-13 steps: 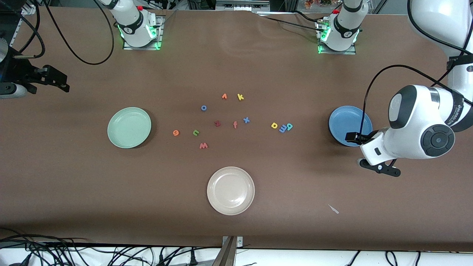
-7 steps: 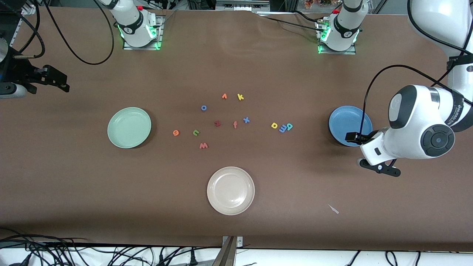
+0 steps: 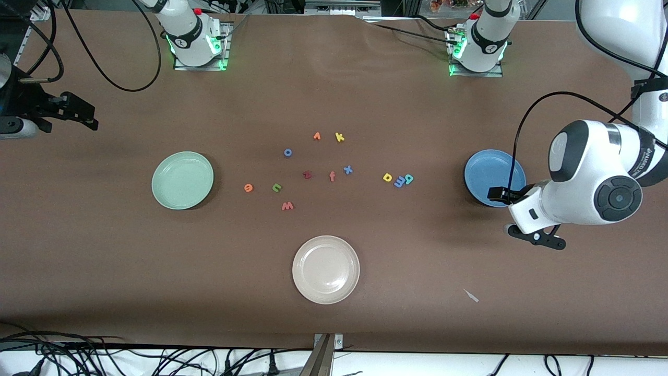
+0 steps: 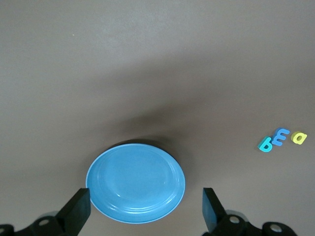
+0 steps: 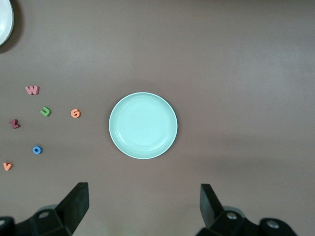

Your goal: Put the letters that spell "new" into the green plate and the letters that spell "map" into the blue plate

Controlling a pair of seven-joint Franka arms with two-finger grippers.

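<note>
Three plates lie on the brown tabletop (image 3: 417,104), and none of them has a letter in it. The green plate (image 3: 182,180) is toward my right arm's end, the blue plate (image 3: 490,172) toward my left arm's end, and a beige-white plate (image 3: 325,269) is nearest to the front camera, between the two.

The letters of "new" lie apart from each other, near the green plate: the orange e (image 3: 248,187), the green n (image 3: 276,187) just beside it, and the salmon-red w (image 3: 287,206) a little nearer to the front camera. The letters of "map" form a tight group between the middle of the tabletop and the blue plate: the yellow rounded letter (image 3: 387,177), the periwinkle-blue m (image 3: 399,181) and the teal rounded letter (image 3: 408,179). The m seems to touch the teal one, but I cannot say it for sure.

Other letters lie in the middle: a dark red z (image 3: 307,175), a salmon f (image 3: 332,176), a blue x (image 3: 347,169), a blue o (image 3: 287,152) and a yellow k (image 3: 339,137).

My left claw (image 4: 145,209) hangs over the blue plate's rim, fingers wide apart, holding nothing. My right claw (image 5: 142,209) hangs above the tabletop by the green plate, also spread and empty.
</note>
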